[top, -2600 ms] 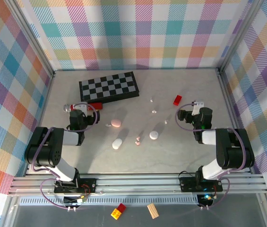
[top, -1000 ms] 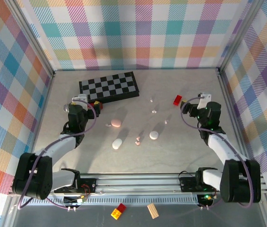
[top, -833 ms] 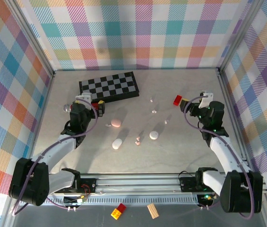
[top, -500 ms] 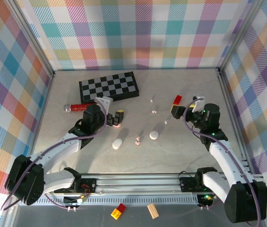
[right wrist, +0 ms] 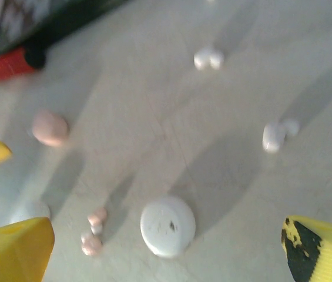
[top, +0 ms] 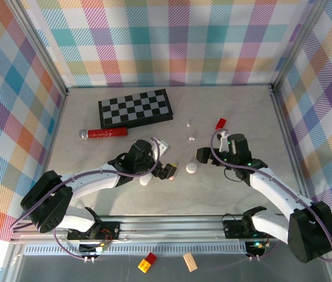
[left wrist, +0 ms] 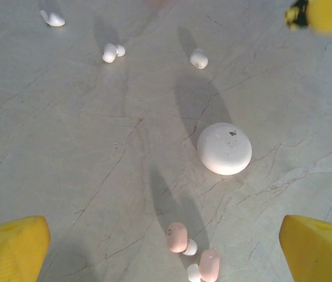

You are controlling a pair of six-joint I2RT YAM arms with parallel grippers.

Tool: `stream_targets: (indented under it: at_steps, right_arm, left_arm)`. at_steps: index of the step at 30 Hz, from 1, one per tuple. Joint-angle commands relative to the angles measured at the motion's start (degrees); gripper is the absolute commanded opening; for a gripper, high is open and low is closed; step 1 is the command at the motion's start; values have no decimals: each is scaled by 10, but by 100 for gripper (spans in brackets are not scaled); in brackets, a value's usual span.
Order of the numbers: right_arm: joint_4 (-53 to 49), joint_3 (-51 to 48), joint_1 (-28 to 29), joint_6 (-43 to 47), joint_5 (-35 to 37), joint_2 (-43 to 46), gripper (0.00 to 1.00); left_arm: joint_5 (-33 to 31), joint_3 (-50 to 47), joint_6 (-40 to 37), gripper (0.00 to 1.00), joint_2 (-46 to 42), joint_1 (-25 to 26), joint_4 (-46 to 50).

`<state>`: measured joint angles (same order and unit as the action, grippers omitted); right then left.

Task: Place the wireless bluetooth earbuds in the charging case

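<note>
Left wrist view: I read the left gripper (top: pixel 167 171) as spread wide and empty, poised over two pink earbuds (left wrist: pixel 177 237). The white charging case (left wrist: pixel 224 148) lies at their 1 o'clock, apparently shut. The white earbuds (left wrist: pixel 111 51) lie loose toward 11 o'clock. The right gripper (top: pixel 204 155) is likewise wide, holding nothing. No bud is seated yet, so every insertion is outstanding.

We read the table (left wrist: pixel 66 147) as a matt, stone-look sheet with fine dark veins. The white case (left wrist: pixel 224 148) is smooth plastic with a soft sheen and a few dark specks. The pink earbuds (left wrist: pixel 177 237) at its 7 o'clock look equally smooth. The yellow fingers (left wrist: pixel 315 249) are matt plastic. At the table's 6 o'clock, the rails (top: pixel 171 226) are ribbed bare metal.
</note>
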<state>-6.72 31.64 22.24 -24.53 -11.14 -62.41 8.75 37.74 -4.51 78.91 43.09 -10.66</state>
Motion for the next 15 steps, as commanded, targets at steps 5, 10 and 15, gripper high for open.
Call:
stream_targets:
  at_steps: [5, 10, 15]
  right_arm:
    - [-30, 25, 27, -16, 32, -16, 99]
    - [-34, 44, 27, -2, 37, -33, 99]
    - [-32, 54, 27, 1, 30, -50, 99]
  left_arm:
    - [-110, -6, 65, 100, -27, -3, 119]
    - [-158, 10, 152, 100, -21, -1, 249]
    - [-167, 11, 193, 100, -35, 1, 336]
